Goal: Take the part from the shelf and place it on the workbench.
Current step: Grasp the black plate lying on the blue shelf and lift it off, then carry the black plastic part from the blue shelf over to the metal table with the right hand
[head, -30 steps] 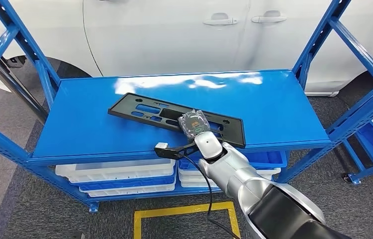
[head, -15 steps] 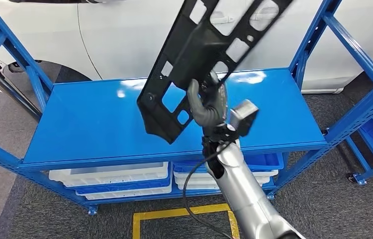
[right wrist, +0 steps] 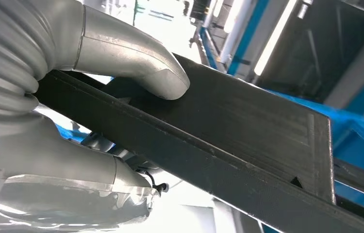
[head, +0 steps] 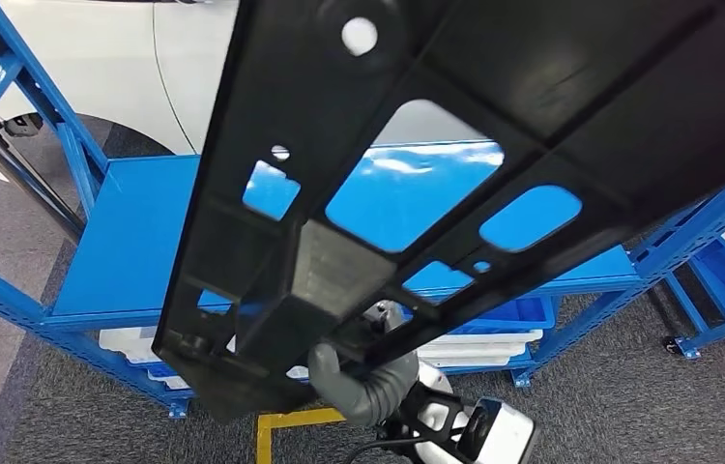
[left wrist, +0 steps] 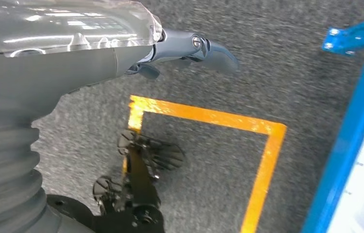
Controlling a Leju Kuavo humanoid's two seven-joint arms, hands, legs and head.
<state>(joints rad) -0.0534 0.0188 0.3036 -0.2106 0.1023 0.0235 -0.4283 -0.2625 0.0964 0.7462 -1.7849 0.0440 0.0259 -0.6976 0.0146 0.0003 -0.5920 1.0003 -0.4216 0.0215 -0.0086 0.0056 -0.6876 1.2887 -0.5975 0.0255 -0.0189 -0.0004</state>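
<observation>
Part (head: 494,145): lifted clear of blue shelf (head: 136,261), tilted steeply.
Right hand (head: 363,382): clamped on its lower edge; keep firm while carrying.
Left hand (left wrist: 190,48): hangs empty, fingers loosely apart.

right hand (right wrist: 97,97) — grey ribbed cover, thick thumb | left hand (left wrist: 122,53) — darker fingers, clear shell

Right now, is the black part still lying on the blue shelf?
No, the right hand holds the black part up, clear of the blue shelf.

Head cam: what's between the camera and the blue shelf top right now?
The black part, held up by the right hand. In the head view it covers most of the shelf top, blue showing through its cutouts.
</observation>
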